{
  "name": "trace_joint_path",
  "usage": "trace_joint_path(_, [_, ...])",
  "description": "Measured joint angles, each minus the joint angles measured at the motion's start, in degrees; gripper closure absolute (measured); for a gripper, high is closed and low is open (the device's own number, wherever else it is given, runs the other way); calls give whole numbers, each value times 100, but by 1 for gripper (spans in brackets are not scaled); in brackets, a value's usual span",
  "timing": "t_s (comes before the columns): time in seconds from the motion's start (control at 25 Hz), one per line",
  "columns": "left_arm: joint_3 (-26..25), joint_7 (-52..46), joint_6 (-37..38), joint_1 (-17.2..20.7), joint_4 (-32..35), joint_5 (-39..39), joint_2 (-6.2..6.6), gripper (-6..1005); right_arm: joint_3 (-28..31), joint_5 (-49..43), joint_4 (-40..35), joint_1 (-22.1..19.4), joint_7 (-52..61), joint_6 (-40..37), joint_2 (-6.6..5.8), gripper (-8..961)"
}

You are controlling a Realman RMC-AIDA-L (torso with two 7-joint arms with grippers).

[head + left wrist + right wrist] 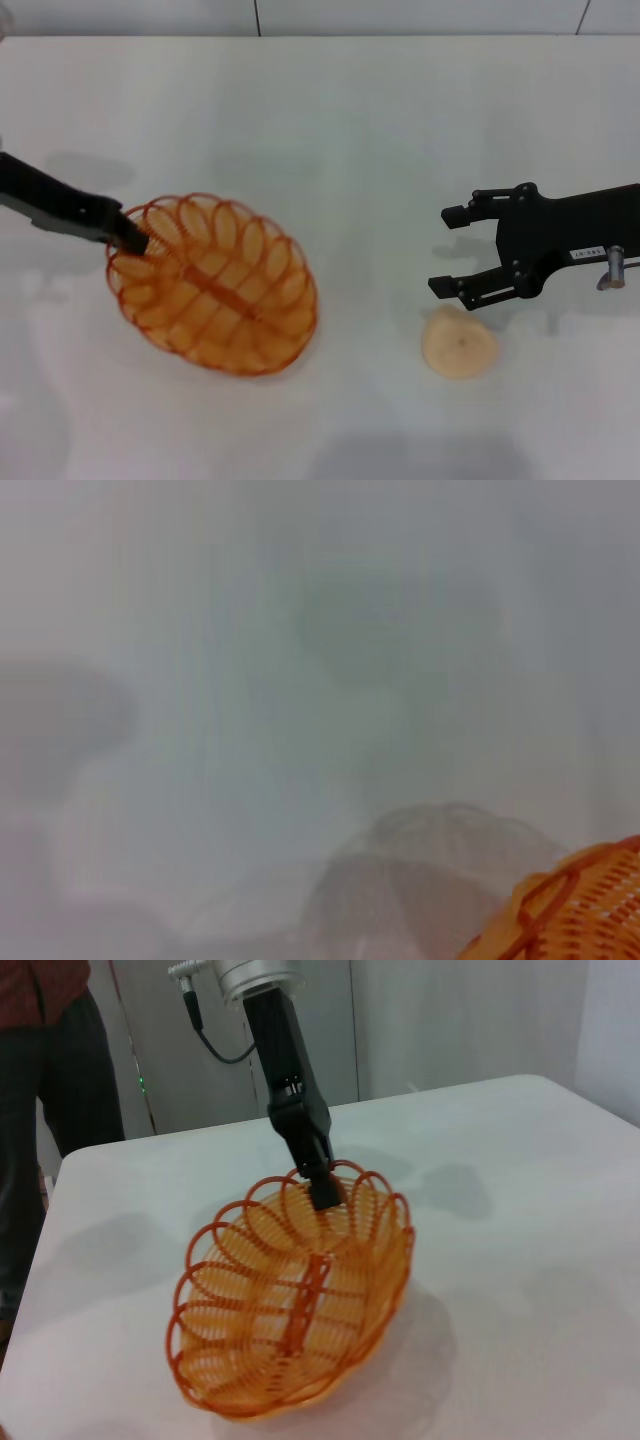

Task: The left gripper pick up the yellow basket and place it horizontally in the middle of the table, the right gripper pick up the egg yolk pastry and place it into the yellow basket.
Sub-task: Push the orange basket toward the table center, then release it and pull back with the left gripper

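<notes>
- Currently, the left gripper [133,238] is reaching in from the left edge of the table [350,110], its black arm sloping down toward the basket [212,284].
- Its fingers are pinching the basket's rim at the end nearest that arm; the right wrist view is showing the claw [322,1185] closed over the scalloped loops.
- The right gripper [448,250] is hanging on the right side, arm stretched in from the right edge, with its two fingers spread wide apart.
- The basket [290,1295] is hanging left of centre, tilted, with its far end off the table; nothing is lying inside it.
- The pastry [460,343] is resting on the table just beside the right gripper, on the near side, well apart from the basket.
- A small white label [585,254] is showing on the right arm; its writing cannot be read.
- The left wrist view is showing only a corner of the basket [575,910].
</notes>
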Motion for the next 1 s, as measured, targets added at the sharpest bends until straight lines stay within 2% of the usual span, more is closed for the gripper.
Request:
trace_joint_path(0.28, [-479, -469, -188, 57, -51, -146, -64, 910, 2, 4, 4, -3, -6, -34, -8, 85])
trace_joint_path(0.72, [-518, -1328, -532, 158, -82, -568, -156, 909, 10, 9, -8, 1, -19, -127, -18, 84])
trace_joint_path(1.0, [-503, -1595, -796, 98, -487, -885, -148, 910, 10, 9, -31, 19, -22, -208, -18, 85])
